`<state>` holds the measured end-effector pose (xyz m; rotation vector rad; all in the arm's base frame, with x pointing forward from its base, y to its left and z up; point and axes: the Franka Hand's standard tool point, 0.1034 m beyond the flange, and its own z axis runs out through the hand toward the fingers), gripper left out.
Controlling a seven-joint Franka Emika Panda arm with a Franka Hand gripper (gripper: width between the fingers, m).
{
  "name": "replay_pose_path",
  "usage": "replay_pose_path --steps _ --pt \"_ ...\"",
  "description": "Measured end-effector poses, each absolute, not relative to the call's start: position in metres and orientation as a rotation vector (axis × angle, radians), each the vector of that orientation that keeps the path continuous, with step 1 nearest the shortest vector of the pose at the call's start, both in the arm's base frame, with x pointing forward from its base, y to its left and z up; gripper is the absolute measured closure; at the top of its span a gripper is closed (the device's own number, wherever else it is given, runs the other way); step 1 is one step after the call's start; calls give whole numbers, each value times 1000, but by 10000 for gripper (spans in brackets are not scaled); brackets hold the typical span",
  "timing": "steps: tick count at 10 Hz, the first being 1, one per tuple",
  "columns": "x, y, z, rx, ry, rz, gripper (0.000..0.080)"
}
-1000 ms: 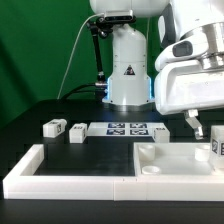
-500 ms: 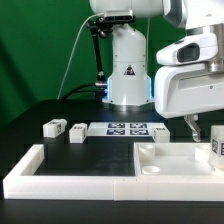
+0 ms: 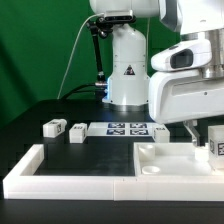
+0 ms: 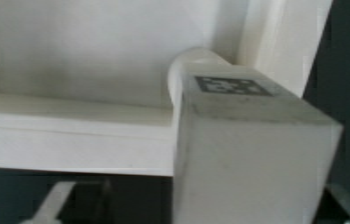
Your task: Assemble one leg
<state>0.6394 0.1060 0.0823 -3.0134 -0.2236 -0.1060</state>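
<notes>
The leg (image 3: pixel 217 148) stands upright at the exterior view's right edge, by the front of the big flat white panel (image 3: pixel 170 158). Its square tag (image 4: pixel 230 85) shows large in the wrist view. The gripper (image 3: pixel 201 134) hangs just beside the leg; its jaws are mostly open, but I cannot tell whether they touch it. Three spare blocks sit on the black table (image 3: pixel 25 135) near the marker board (image 3: pixel 125 128), well apart from the leg.
</notes>
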Motion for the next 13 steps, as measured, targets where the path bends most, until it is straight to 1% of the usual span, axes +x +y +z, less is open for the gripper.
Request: replay_pose_path --steps 1,2,4,5,7,8,9,12,13 --pt "639 106 82 -3013 -224 -106 361" --pt "639 106 82 -3013 -197 -105 513" --pt "639 106 82 -3014 -178 -103 763" --pt "639 107 82 -3014 -152 -102 763" --pt "638 109 79 -2999 155 -74 797" --pt "638 109 78 -2993 214 -68 797" --pt "637 111 78 -2959 405 -51 797" --pt "637 112 78 -2951 435 -47 797" --pt "637 112 78 -2951 435 -47 653"
